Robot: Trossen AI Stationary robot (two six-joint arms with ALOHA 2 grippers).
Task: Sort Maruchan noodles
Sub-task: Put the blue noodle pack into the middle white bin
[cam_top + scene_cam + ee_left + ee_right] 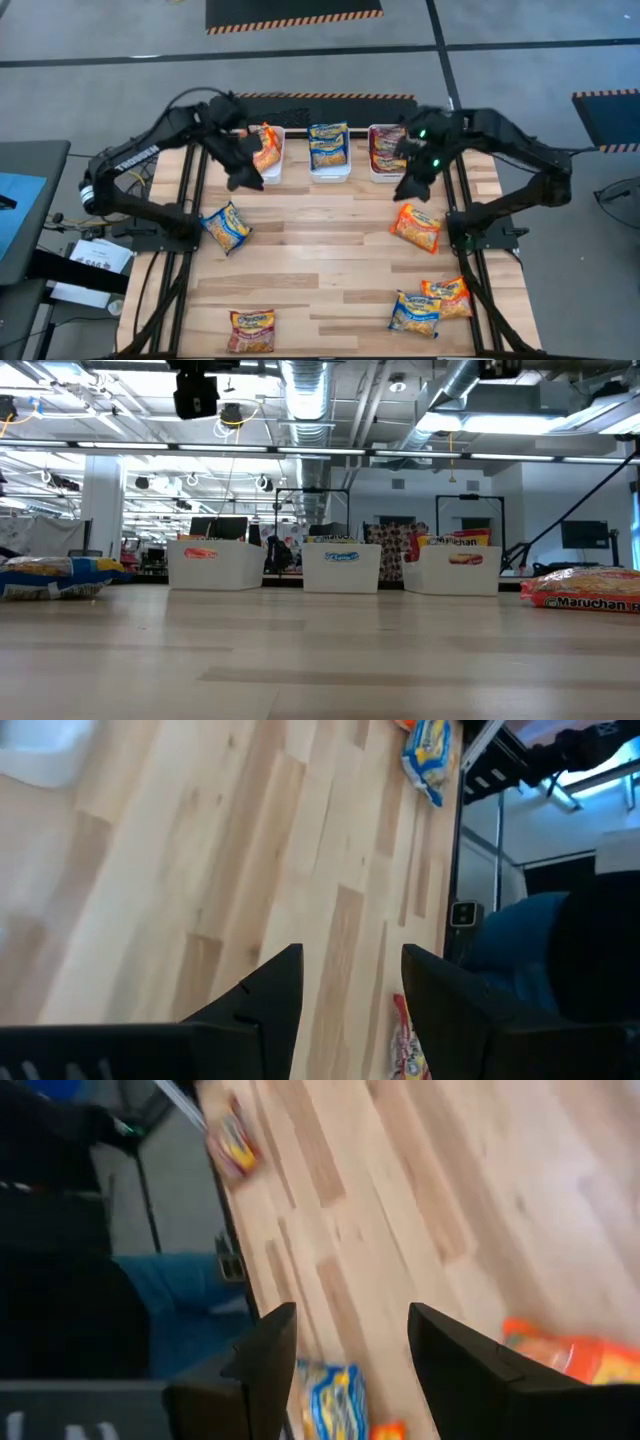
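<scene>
Maruchan noodle packets lie flat on the wooden table: a blue-and-yellow one (226,227) at the left, an orange one (417,227) at the right, a dark red one (251,330) near the front edge, and a blue one (414,314) beside an orange one (447,297) at the front right. My left gripper (243,183) hangs open above the table, just in front of the left bin (270,165). My right gripper (406,190) hangs open in front of the right bin (384,170), above and behind the orange packet. Both wrist views show empty fingers (350,980) (350,1340).
Three white bins stand in a row at the far edge: the left one holds an orange packet (266,148), the middle bin (329,172) holds blue-and-yellow packets, and the right bin holds dark red ones. Bare wood fills the table's middle (320,240). Dark frame rails run along both sides.
</scene>
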